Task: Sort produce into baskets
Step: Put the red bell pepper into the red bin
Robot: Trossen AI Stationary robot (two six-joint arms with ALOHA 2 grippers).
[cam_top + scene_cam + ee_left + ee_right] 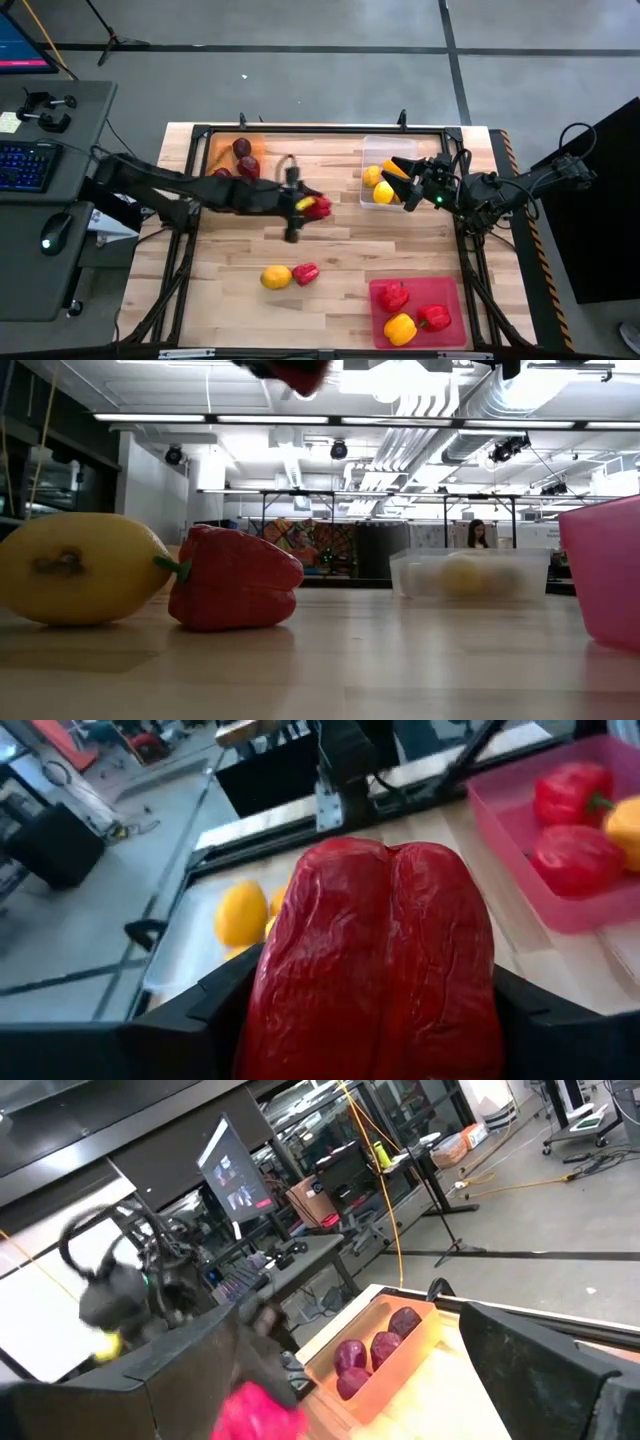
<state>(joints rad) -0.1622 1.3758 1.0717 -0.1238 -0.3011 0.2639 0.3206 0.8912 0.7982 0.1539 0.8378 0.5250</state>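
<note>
My left gripper (316, 207) is shut on a red pepper (380, 970) above the middle of the table; the pepper also shows at the top of the low view (300, 372). My right gripper (399, 181) is open and empty over the clear tray (388, 152), which holds yellow fruits (377, 185). The orange tray (222, 150) at the far left holds maroon fruits (370, 1350). The pink tray (445, 290) at the near right holds two red peppers (392, 296) and a yellow one (400, 327). A lemon (75, 568) and a red pepper (235, 578) lie on the table. My left gripper pinches the red pepper by its two opposite sides (262, 1010) between its two fingers (190, 1030). The fingers come at it from the table's left. The pepper is lifted clear of the table.
The table has a black frame (320, 130) along its far edge. Bare wood lies between the loose red pepper and the pink tray. A desk with a keyboard (22, 165) stands left of the table. A person (478, 534) shows far off in the room.
</note>
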